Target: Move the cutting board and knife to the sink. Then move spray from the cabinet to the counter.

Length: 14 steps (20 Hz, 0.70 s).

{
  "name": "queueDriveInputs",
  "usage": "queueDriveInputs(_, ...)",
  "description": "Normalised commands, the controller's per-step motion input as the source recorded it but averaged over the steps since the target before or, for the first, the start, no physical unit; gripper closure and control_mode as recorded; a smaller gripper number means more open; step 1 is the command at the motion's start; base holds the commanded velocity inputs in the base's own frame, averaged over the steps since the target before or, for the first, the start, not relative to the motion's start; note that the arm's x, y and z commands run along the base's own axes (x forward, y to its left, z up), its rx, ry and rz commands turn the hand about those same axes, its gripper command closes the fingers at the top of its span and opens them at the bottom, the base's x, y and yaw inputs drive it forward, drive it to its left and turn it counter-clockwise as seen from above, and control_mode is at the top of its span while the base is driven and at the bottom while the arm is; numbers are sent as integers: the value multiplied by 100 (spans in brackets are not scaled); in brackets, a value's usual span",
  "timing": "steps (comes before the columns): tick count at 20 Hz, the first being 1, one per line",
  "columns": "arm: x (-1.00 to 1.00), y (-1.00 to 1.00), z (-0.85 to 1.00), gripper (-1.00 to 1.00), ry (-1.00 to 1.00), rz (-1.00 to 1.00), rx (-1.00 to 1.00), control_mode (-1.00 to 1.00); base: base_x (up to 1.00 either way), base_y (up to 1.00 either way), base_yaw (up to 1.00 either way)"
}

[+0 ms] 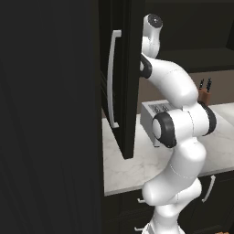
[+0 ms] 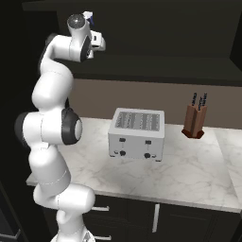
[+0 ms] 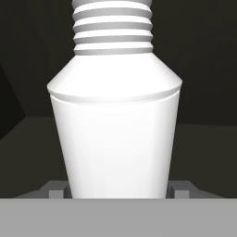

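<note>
Spray (image 3: pixel 114 134) bottle, white and ribbed at the neck, sits between the gripper's (image 3: pixel 115 190) fingers — jaws closed on its body — inside the dark cabinet (image 1: pixel 123 68).

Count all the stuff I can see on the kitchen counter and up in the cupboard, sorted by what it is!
Toaster: 1
Knife block: 1
Black-handled knives in the block: 2
Spray bottle in the cabinet: 1
Total: 5

A brown wall (image 2: pixel 142 97) runs behind; a silver toaster (image 2: pixel 137 133) sits in front of it; a wooden knife block (image 2: pixel 195 120) stands near it; dark drawers (image 2: pixel 189 222) sit below.
</note>
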Motion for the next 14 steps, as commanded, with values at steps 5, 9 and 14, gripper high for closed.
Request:
queueDriveInputs(5, -10, 0, 0, 100, 0, 0, 0, -100, 0, 0, 0)
queueDriveInputs(9, -15, 0, 0, 100, 0, 0, 0, -100, 0, 0, 0)
queueDriveInputs(14, -15, 0, 0, 100, 0, 0, 0, -100, 0, 0, 0)
